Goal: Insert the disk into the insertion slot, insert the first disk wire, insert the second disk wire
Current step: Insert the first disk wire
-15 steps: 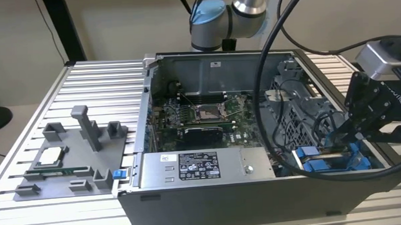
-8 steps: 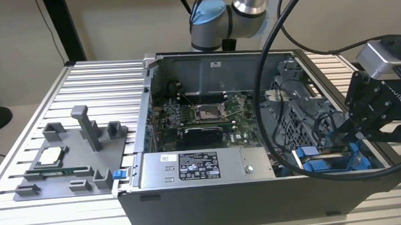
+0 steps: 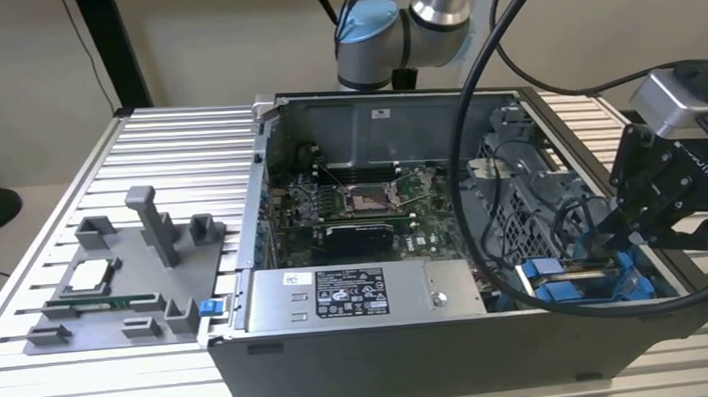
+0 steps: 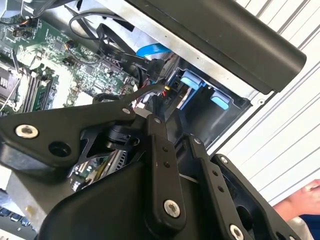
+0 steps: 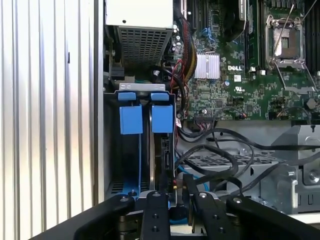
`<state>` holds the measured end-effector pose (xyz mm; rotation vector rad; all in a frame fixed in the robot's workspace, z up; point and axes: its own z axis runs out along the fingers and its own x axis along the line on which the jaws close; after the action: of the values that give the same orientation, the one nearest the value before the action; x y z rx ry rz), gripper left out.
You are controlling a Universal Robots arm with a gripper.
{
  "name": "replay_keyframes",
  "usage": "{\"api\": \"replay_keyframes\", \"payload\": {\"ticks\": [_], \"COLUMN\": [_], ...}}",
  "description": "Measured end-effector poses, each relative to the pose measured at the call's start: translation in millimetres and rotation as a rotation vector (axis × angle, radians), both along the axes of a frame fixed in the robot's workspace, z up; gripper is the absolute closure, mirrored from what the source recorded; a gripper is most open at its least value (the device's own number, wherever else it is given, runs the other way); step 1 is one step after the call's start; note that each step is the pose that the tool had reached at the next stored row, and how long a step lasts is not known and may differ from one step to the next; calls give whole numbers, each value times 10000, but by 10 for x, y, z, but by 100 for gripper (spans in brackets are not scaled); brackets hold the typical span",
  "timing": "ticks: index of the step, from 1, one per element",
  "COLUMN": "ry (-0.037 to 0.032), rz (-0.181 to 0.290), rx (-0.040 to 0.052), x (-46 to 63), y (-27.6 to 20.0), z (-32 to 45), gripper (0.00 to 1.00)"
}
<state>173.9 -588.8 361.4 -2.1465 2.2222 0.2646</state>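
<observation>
First wrist view | two fingers [image 5: 155, 215] wide open, holding nothing | insertion slot [image 5: 112, 150]: two blue tabs [image 5: 131, 119]

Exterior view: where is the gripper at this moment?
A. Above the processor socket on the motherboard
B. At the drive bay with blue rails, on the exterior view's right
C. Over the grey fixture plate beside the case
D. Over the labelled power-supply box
B: the gripper reaches into the case corner on the exterior view's right, directly at the insertion slot with its blue rails.
</observation>
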Motion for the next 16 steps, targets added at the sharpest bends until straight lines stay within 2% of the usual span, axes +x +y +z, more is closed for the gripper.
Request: {"api": "replay_keyframes", "payload": {"ticks": [16], "ry": [-1], "rz": [0], "rx": [2], "x": [0], "y": [0], "z": [191], "gripper": [0]}}
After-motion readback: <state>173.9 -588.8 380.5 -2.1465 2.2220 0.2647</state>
